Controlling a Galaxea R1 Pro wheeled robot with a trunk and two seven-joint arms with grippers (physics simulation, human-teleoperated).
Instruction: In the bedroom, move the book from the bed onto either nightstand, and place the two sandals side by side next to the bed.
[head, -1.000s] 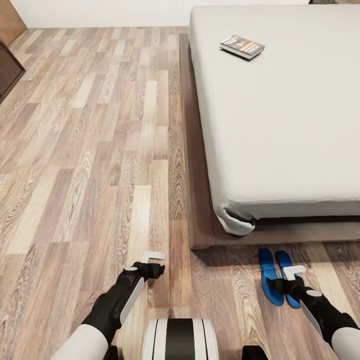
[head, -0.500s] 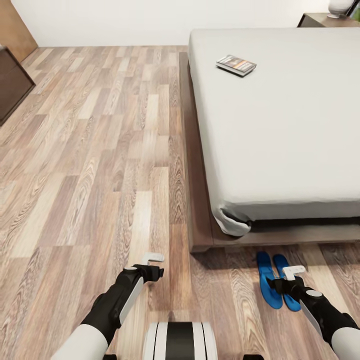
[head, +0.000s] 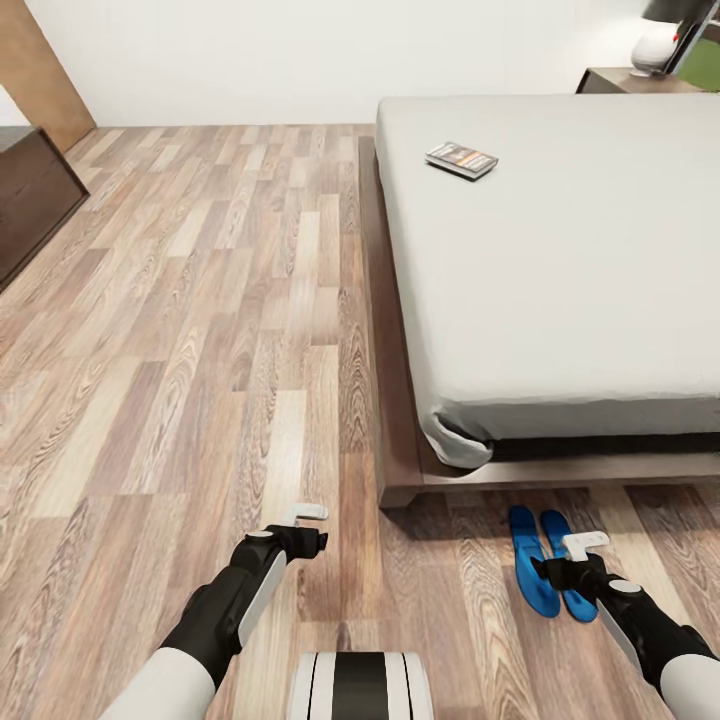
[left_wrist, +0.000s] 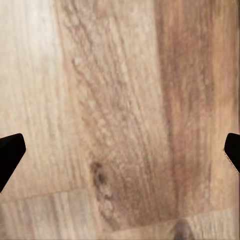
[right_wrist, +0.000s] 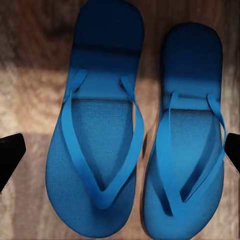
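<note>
The book (head: 462, 160) lies flat on the grey mattress of the bed (head: 570, 270), near its far left part. The two sandals (head: 530, 572), bright blue, lie side by side on the floor just off the bed's near corner. My right gripper (head: 578, 562) hovers right above them, open and holding nothing; the right wrist view looks straight down on one sandal (right_wrist: 95, 150) and the other (right_wrist: 187, 150) between the fingertips (right_wrist: 11, 152). My left gripper (head: 306, 530) is open over bare floor planks (left_wrist: 120, 125). A nightstand (head: 640, 80) stands beyond the bed's far end.
A white lamp (head: 657, 45) stands on the nightstand. A dark wooden cabinet (head: 30, 205) sits at the left, with a brown door (head: 35, 70) behind it. Wood-plank floor (head: 200, 330) stretches wide to the left of the bed.
The head view has tilted up, so the far wall, nightstand and lamp have come into the picture. Both arms keep their pose and the sandals and book lie where they were.
</note>
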